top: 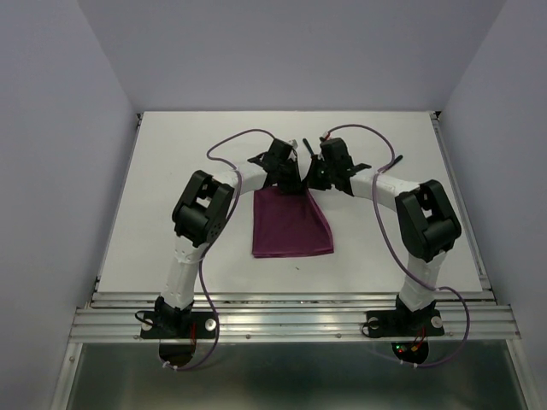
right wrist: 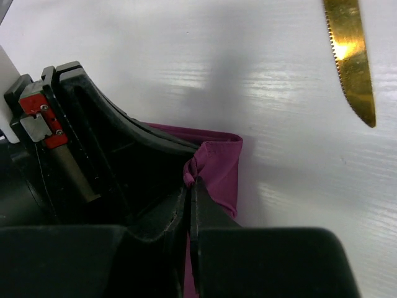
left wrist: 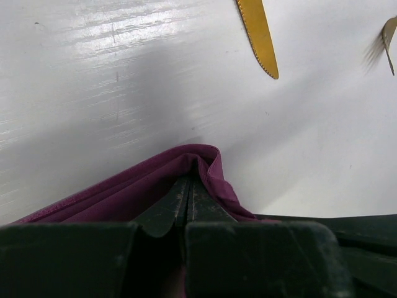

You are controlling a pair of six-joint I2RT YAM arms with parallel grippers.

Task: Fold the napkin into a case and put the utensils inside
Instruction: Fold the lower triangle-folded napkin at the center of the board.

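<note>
Napkin [top: 292,226]: magenta-purple cloth near the middle of the white table [top: 171,171], between the two arms. Its near edge lies flat and its far edge narrows toward the grippers. The left gripper [left wrist: 188,189] has its jaws pressed together on a folded edge of the cloth, which wraps over the fingertips. The right gripper [right wrist: 192,189] has its jaws pinched shut on a bunched corner just beside the left one (the two nearly touch in the top view). A knife blade [right wrist: 350,56], gold and serrated, lies on the table beyond the cloth, apart from it. A second gold tip [left wrist: 389,34] shows at the left wrist view's right edge, too blurred to identify.
</note>
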